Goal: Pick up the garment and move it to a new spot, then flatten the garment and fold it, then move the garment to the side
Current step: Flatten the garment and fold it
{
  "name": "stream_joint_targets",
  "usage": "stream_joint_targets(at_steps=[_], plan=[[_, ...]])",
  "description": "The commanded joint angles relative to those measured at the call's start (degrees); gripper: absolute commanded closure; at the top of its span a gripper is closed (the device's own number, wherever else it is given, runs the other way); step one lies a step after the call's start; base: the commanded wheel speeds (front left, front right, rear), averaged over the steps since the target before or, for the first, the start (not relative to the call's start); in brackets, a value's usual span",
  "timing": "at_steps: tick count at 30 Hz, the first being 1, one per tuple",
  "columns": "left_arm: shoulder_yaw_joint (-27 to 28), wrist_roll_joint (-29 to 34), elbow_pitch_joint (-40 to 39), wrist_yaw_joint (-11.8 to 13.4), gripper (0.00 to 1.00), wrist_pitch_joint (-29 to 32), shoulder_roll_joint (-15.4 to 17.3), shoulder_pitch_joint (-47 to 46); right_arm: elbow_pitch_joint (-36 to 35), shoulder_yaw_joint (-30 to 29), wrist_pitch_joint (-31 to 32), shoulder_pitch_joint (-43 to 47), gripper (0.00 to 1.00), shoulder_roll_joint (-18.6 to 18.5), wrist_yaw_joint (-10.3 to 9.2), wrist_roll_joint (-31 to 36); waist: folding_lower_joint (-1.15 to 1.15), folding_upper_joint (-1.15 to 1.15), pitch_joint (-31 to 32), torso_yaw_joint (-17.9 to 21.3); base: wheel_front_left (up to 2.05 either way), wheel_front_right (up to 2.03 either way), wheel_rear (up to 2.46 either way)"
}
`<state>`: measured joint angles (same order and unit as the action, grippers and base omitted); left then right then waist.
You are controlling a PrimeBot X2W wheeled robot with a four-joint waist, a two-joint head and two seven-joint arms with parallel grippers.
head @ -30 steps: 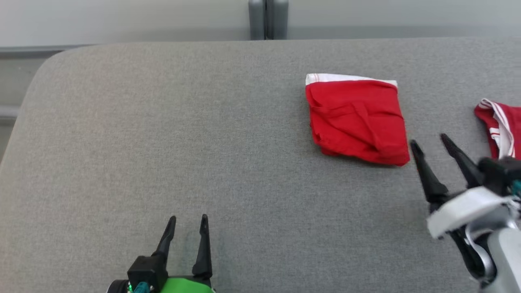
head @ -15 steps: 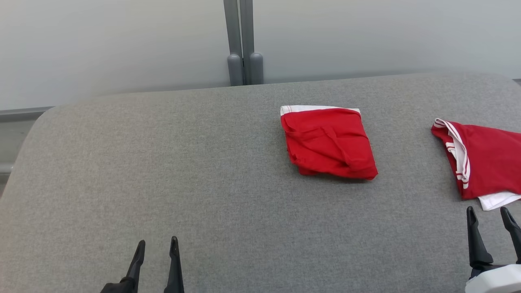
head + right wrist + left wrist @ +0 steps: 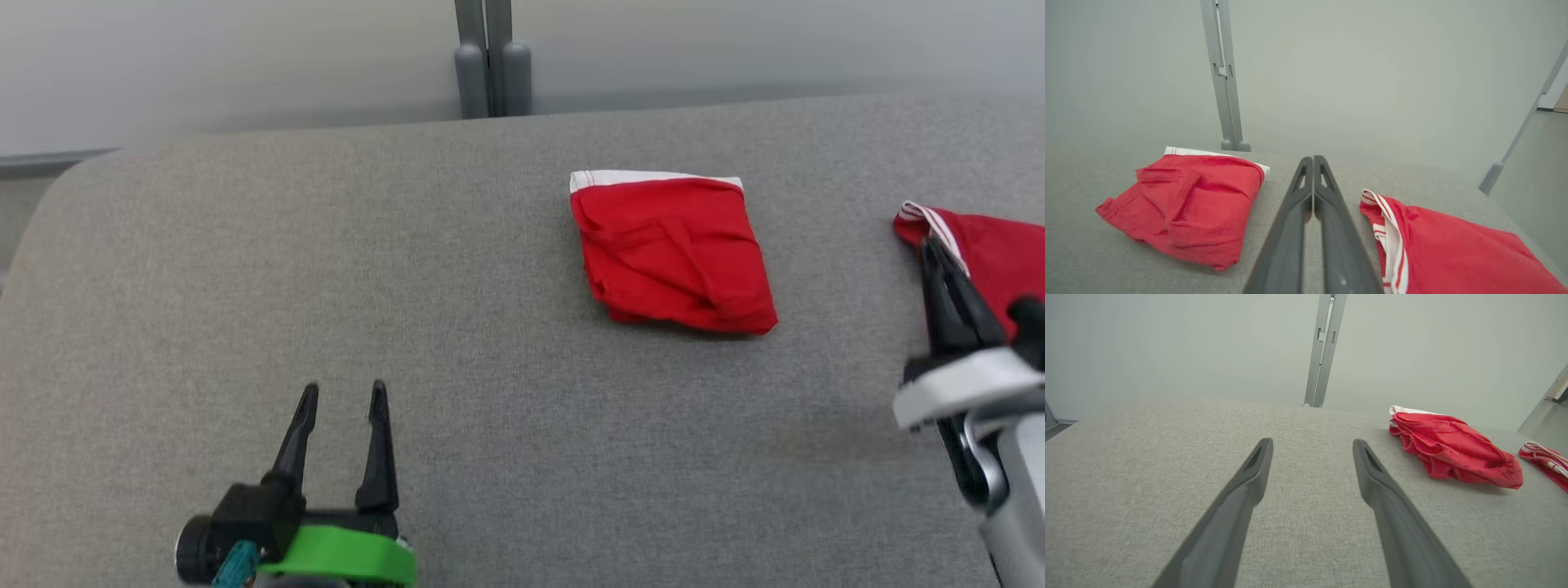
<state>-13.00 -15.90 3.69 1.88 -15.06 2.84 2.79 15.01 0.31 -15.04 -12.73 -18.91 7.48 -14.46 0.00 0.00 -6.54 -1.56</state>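
Note:
A folded red garment (image 3: 669, 249) with a white waistband lies right of centre on the grey padded table (image 3: 367, 245); it also appears as the garment (image 3: 1453, 447) and the garment (image 3: 1188, 204) in the wrist views. A second red garment with white stripes (image 3: 996, 253) (image 3: 1445, 249) lies at the far right. My right gripper (image 3: 929, 243) (image 3: 1313, 160) is shut with nothing between its fingers, hovering between the two garments, close to the striped one's left edge. My left gripper (image 3: 341, 392) (image 3: 1312, 443) stands open and empty at the lower left.
A grey post (image 3: 490, 57) stands behind the table's far edge against a pale wall. The table's rounded far-left corner (image 3: 82, 171) is in the head view. A slanted pole (image 3: 1515, 151) stands off the table's right side.
The head camera has shifted. My right gripper has shut and come up from the lower right to the striped garment's left edge. The left gripper stays open.

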Motion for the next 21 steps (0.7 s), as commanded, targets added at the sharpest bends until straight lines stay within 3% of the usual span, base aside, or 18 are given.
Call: stream_joint_targets(at_steps=[1, 6, 13, 21], plan=[[-0.93, -0.73, -0.1, 0.34, 0.0, -0.12, 0.13, -2.85, 2.39, 1.84, 0.71, -4.4, 1.0, -0.71, 0.01, 0.61, 0.0, 0.0, -9.08, -4.26, 0.0, 0.0, 0.0], [-5.35, -2.53, 1.14, 1.83, 0.0, -0.08, 0.13, -7.55, 13.74, 10.83, 3.28, -18.09, 1.0, -0.82, 0.01, 0.05, 0.0, 0.0, -13.61, -7.02, 0.0, 0.0, 0.0], [-7.47, -3.75, 2.05, 3.28, 0.0, -0.08, 0.14, -9.39, 26.01, 21.12, 2.43, -25.86, 1.0, -1.12, 0.0, -2.73, 0.0, 0.0, -14.4, -9.16, 0.0, 0.0, 0.0], [-5.01, -2.85, 2.54, 3.39, 0.0, -0.08, 0.14, -7.39, 26.5, 31.18, -0.03, -24.09, 1.0, -0.32, 0.02, -5.48, 0.0, 0.0, -11.44, -7.46, 0.0, 0.0, 0.0]])
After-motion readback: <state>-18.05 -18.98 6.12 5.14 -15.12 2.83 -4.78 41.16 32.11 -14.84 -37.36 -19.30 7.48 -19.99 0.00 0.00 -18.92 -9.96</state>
